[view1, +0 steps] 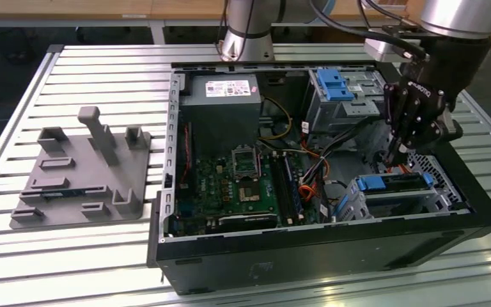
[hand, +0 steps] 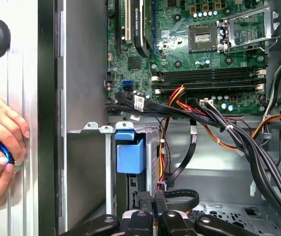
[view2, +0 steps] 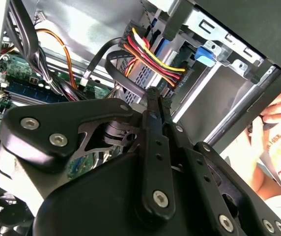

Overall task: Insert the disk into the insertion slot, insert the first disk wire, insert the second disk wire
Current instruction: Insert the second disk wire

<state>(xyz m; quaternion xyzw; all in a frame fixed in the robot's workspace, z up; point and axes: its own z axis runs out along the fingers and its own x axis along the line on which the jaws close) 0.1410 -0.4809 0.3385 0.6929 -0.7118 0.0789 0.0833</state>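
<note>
At the exterior view's lower right, we see the blue-framed silver-grey disk (view1: 392, 184) seated in the low perforated metal insertion slot (view1: 437, 192); our black claw (view1: 396, 155), fingers pressed together, hangs just above.

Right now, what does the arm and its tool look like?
The arm is silver-grey tubing with black cables looped along its wrist. The tool is matte black, built of angular linkage plates joined by silver screws and tapering to two slim fingers, with a small white marking on its body.

Arm enters from upper right of the exterior view, wrist angled down; gripper (view1: 396, 155) fingers (view2: 156, 115) pressed together, pointing downward.
</note>
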